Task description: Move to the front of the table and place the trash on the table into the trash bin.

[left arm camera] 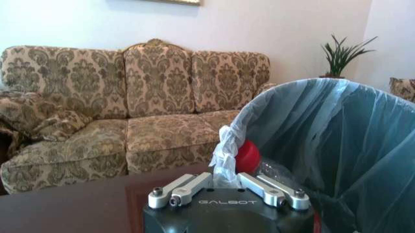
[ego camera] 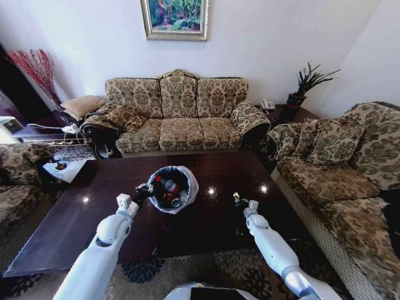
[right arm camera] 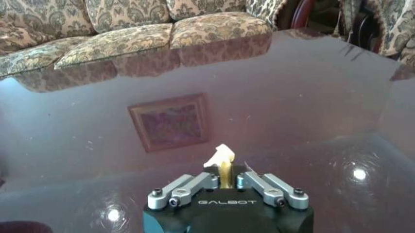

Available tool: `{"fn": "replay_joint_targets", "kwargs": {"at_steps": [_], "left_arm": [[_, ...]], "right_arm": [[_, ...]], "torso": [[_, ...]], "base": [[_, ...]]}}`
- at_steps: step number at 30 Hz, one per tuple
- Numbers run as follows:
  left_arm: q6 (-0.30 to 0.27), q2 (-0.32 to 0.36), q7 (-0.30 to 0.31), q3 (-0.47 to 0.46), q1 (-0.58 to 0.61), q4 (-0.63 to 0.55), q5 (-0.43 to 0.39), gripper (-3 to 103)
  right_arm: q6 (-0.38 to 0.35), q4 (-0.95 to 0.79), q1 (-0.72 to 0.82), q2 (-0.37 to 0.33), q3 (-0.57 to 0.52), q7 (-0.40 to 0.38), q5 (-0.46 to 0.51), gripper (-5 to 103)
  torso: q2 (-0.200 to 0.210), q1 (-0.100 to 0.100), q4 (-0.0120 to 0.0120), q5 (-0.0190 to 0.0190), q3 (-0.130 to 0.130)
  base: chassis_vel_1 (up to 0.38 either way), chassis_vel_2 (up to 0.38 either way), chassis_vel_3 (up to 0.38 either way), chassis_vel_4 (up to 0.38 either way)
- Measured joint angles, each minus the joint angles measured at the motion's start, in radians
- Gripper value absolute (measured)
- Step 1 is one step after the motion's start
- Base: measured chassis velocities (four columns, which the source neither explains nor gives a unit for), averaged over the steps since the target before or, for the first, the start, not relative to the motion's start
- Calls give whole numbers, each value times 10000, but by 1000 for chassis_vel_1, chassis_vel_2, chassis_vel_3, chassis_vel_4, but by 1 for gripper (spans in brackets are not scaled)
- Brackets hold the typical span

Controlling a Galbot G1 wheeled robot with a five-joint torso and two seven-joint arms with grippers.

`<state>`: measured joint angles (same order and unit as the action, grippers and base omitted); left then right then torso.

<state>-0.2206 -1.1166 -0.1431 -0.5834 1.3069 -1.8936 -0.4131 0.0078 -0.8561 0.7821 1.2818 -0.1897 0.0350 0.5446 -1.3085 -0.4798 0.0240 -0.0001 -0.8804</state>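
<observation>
Left gripper (left arm camera: 226, 187) sits at the near-left rim of the trash bin (ego camera: 185, 187), fingers pinched together on a gathered fold of the bin's translucent plastic bag (left arm camera: 224, 148). In the head view the left gripper (ego camera: 143, 191) touches the bin's rim on the robot's left side, with the arm reaching in from the lower left over the table (ego camera: 75, 225).

Behind the pinched bag fold, the left wrist view shows a red cap (left arm camera: 248, 156) on a clear plastic bottle (left arm camera: 275, 171) lying inside the bin. From above, the bin holds several pieces of trash: dark, red and pale items piled together, too small to name one by one.

Right gripper (right arm camera: 225, 182) is clamped on a small scrap of wrapper (right arm camera: 220, 158), whitish on top with a yellowish strip between the fingers. It hangs just above the glossy dark tabletop, well to the right of the bin. In the head view the right gripper (ego camera: 238, 200) is over the table's right-centre area, apart from the bin.

The bin stands on the table, roughly mid-table, nearer the far edge. A patterned three-seat sofa (ego camera: 181, 115) sits behind the table, another sofa (ego camera: 340, 169) on the right. The framed painting (ego camera: 175, 17) on the wall reflects in the tabletop under the right gripper.
</observation>
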Motion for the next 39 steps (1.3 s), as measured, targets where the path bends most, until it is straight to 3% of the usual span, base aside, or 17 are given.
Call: {"fn": "replay_joint_targets", "kwargs": {"at_steps": [3, 9, 14, 16, 18, 19, 21, 22, 25, 26, 30, 34, 39], "left_arm": [[3, 17, -3, 13, -58, 40, -20, 1], [3, -20, -15, 35, -68, 46, -22, 1], [2, 20, -16, 31, -55, -24, -76, 1], [-14, 62, -7, 30, -78, -28, -120, 1], [-17, 66, -7, 31, -82, -26, -120, 1], [-24, 79, 30, 33, -87, -10, -121, 1], [-51, 71, 102, -3, -58, -39, -121, 1], [-51, 71, 102, -3, -58, -39, -121, 1], [-226, 152, 262, 65, -167, -123, -152, 1], [-226, 152, 262, 65, -167, -123, -152, 1], [-363, 632, 280, 413, -430, 9, -314, 1], [-540, 1338, 337, 1134, -1049, 349, -540, 1], [-712, 1654, 456, 1854, -1878, 593, -683, 1]], "right_arm": [[67, -76, 35, -7, -71, -76, 13, -2], [62, -470, 146, -64, -339, -378, 257, -2], [-37, -2117, 662, -476, -663, -802, 732, -2], [-154, -3988, 1217, -1083, -597, -946, 680, -1], [-162, -4163, 1254, -1109, -585, -953, 672, -1], [-355, -5809, 1527, -1608, -398, -1101, 740, 0], [-657, -7586, 1618, -2068, -108, -1367, 1118, 0], [-657, -7586, 1618, -2068, -108, -1367, 1118, 0], [-1084, -10098, 1658, -3062, 268, -1541, 1956, 0], [-1084, -10098, 1658, -3062, 268, -1541, 1956, 0], [-1443, -11799, 1417, -4223, 556, -757, 2516, 0], [-1753, -12696, 900, -5148, 1205, -2, 3167, 0], [-1666, -12789, 617, -5296, 2292, 155, 2990, 0]], "torso": [[1, 0, 1, 2, 0], [1, -1, 1, 2, -1], [0, -1, 3, 0, -1], [1, -1, -1, 2, -1], [1, -1, 0, 2, -1], [0, 0, -3, -1, 0], [0, 1, 3, 3, -1], [0, 1, 3, 3, -1], [1, 1, 8, 0, 0], [1, 1, 8, 0, 0], [0, 1, -4, -1, 0], [0, 1, 3, 0, 0], [0, -1, -1, 0, -2]], "base": [[0, 0, 0, 0], [0, 0, 0, 0], [0, 0, 0, 0], [0, 0, 0, 0], [0, 0, 0, 0], [0, 0, 0, 0], [0, 0, 0, 0], [0, 0, 0, 0], [0, 0, 0, 0], [0, 0, 0, 0], [0, 0, 0, 0], [0, 0, 0, 0], [0, 0, 0, 0]]}}
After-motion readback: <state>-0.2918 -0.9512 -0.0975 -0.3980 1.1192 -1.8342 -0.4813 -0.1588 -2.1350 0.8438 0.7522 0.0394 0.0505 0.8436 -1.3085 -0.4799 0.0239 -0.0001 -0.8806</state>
